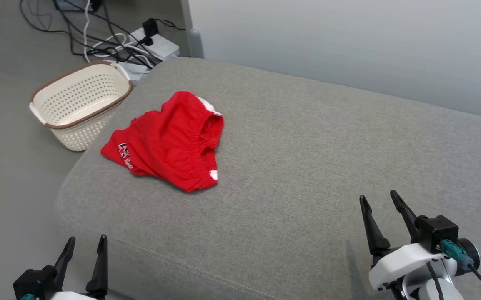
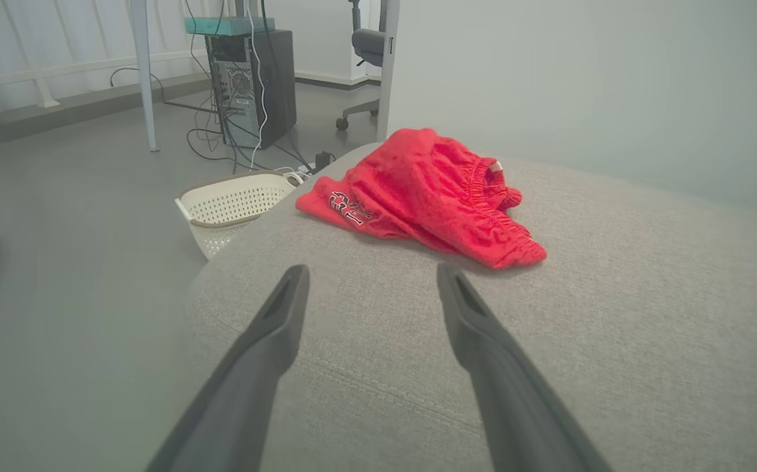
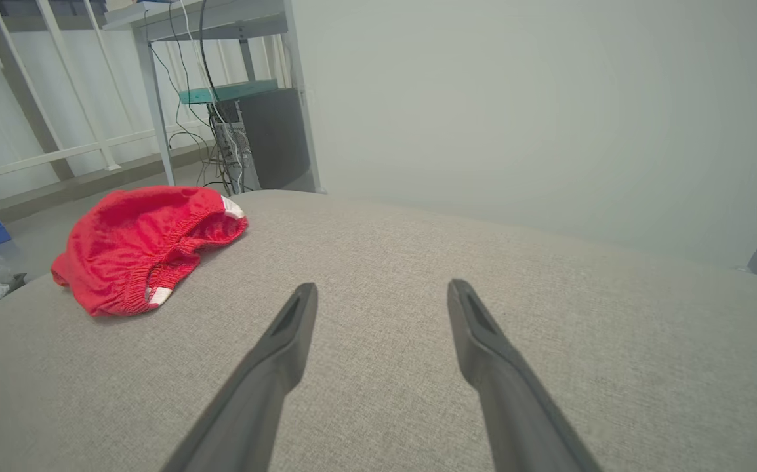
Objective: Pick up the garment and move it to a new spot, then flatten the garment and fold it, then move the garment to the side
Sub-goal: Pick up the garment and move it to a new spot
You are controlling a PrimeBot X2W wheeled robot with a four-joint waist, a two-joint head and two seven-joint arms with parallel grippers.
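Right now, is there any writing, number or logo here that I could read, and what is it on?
White print on the red shorts: too blurred to read; it could be letters or digits.
Basket: no text seen.
Nothing else here carries readable text.

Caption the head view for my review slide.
Crumpled red shorts on grey cushion; left gripper and right gripper open, clear of them.

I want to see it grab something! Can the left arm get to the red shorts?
Probably yes: the left gripper is open, and only bare grey cushion lies between it and the red shorts.
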